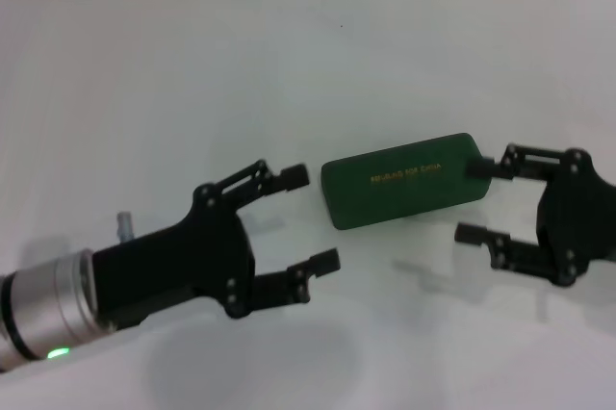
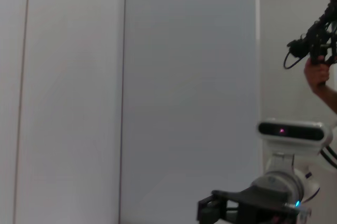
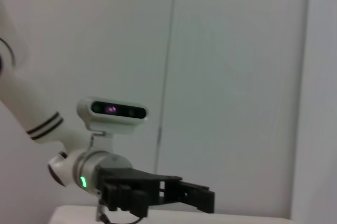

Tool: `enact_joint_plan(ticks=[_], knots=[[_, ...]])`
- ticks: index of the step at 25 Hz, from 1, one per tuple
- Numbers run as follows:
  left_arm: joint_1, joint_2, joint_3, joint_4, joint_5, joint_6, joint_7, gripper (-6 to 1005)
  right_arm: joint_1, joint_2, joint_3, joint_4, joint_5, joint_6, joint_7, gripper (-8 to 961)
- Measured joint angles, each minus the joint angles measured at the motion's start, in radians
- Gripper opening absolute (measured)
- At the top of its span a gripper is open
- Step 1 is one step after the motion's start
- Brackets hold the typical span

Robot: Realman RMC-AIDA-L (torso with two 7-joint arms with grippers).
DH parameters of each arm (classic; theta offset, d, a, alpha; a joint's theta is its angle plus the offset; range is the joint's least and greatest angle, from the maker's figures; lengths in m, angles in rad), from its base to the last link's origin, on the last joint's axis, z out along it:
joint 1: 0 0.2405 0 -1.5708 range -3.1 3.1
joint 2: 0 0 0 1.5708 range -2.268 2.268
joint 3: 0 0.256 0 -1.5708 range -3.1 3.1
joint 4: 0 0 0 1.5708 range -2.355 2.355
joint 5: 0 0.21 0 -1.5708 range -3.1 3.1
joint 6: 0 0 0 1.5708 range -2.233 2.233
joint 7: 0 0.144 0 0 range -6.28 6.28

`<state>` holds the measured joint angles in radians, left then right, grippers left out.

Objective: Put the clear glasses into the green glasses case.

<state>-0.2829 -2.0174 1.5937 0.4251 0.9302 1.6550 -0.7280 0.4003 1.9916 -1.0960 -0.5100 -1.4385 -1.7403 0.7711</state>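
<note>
Two black robot hands are over the white worktop point(image 1: 144, 64), and both hold nothing. Nearest is the left hand point(image 1: 310, 219), with its fingers spread wide and pointing toward the left end of the case. The right hand point(image 1: 476, 200) is only partly open, and one fingertip is at the right end of the case, touching it or almost.

Between them lies the dark green rectangular hard glasses case point(image 1: 404, 179), flat and closed, with the gold lettering upward. It looks stiff and smooth, so I think it can slide when pushed. It is better held by its long sides.

I cannot find the clear plastic glasses with certainty. They should be light and slippery, with thin arms that bend. A gentle hold at the bridge seems safest.
</note>
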Motion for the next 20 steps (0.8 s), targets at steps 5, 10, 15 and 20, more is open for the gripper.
enact_joint_plan(ticks=[5,10,15,20], knots=[[0.028,0.000,0.000,-0.003,0.024,0.005,0.020,868,-0.008,0.002,-0.004,0.002,-0.043,-0.026,-0.001,626],[0.021,0.002,0.000,-0.014,0.031,0.007,0.017,869,-0.009,0.000,-0.004,0.000,-0.061,-0.038,-0.001,660],[0.017,0.002,-0.017,-0.014,0.027,0.007,0.006,869,-0.019,0.004,0.006,-0.001,-0.061,-0.016,0.003,693],[0.013,0.001,-0.046,-0.007,0.033,0.009,-0.029,869,-0.021,0.005,-0.001,-0.001,-0.066,-0.029,-0.005,727]])
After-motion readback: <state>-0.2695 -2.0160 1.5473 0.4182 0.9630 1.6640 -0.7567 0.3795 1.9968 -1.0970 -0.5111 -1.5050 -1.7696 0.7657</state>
